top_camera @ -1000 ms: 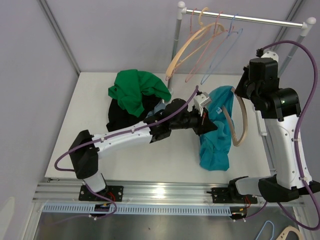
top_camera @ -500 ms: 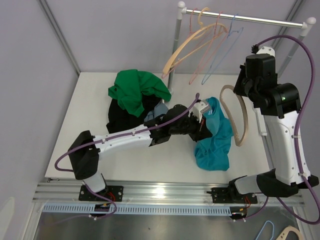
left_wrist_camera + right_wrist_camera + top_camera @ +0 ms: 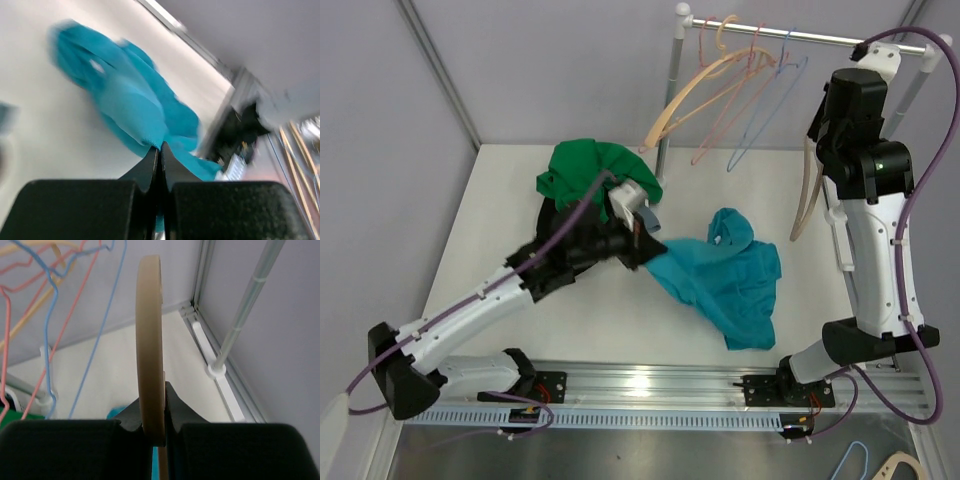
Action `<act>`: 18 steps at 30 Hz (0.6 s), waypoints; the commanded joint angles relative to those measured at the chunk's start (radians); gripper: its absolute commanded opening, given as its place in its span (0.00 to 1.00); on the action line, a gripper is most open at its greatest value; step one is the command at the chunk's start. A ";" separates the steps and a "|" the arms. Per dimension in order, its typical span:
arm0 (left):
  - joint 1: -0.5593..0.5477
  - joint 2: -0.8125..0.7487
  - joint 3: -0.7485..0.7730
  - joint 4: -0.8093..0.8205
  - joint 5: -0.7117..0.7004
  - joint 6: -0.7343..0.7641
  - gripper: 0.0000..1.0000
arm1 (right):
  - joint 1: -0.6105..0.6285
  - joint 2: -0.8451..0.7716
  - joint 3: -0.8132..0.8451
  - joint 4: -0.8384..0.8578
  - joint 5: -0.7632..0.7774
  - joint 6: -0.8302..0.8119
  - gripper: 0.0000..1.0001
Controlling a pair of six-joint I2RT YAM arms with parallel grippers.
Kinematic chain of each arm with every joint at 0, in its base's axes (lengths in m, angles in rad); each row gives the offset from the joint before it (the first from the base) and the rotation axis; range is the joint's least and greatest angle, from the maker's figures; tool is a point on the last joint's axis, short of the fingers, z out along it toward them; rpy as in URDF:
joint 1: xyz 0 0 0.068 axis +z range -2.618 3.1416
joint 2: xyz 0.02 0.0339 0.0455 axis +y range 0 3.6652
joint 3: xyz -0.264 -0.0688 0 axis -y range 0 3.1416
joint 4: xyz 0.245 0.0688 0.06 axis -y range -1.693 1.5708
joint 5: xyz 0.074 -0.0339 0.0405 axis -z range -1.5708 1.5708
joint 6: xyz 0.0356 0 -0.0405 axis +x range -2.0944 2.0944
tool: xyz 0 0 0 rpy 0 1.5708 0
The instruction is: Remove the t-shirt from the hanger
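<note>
Teal t-shirt (image 3: 725, 285) spread on the white surface (image 3: 500, 210) at centre frame, off the hanger. Its left edge pinched in the clenched left tool (image 3: 642, 245), arm stretched low from the lower left. Beige hanger (image 3: 807, 190) gripped in the right tool (image 3: 154, 412), arm reared upright at upper right beside the rack (image 3: 800, 37).

A green garment (image 3: 598, 180) lies crumpled on a black garment (image 3: 555, 238) at the far left of the white table (image 3: 490, 300). Behind the table, a metal clothes rail (image 3: 810, 38) carries a beige hanger (image 3: 715, 68), a pink wire hanger (image 3: 725, 118) and a blue wire hanger (image 3: 765, 115), all tilted.
</note>
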 commanded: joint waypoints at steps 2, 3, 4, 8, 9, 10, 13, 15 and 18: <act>0.289 -0.014 0.154 -0.120 0.160 -0.071 0.01 | -0.041 0.026 0.013 0.271 -0.049 -0.081 0.00; 0.342 -0.007 0.216 -0.164 0.146 -0.094 0.01 | -0.056 0.044 0.031 0.309 -0.064 -0.085 0.00; 0.357 0.013 0.282 -0.184 0.125 -0.098 0.01 | -0.063 0.055 0.045 0.326 -0.074 -0.089 0.00; 0.368 0.077 0.501 -0.210 -0.006 -0.070 0.01 | -0.081 0.133 0.151 0.366 -0.124 -0.116 0.00; 0.380 0.094 0.534 -0.210 -0.029 -0.070 0.01 | -0.083 0.148 0.165 0.389 -0.136 -0.127 0.00; 0.387 0.113 0.566 -0.209 -0.038 -0.071 0.01 | -0.084 0.174 0.186 0.402 -0.140 -0.132 0.00; 0.417 0.180 0.706 -0.189 -0.107 -0.068 0.01 | -0.101 0.205 0.194 0.449 -0.169 -0.138 0.00; 0.441 0.235 0.807 -0.142 -0.154 -0.046 0.01 | -0.119 0.243 0.216 0.460 -0.195 -0.129 0.00; 0.485 0.301 0.918 -0.021 -0.224 -0.006 0.01 | -0.141 0.285 0.239 0.468 -0.215 -0.118 0.00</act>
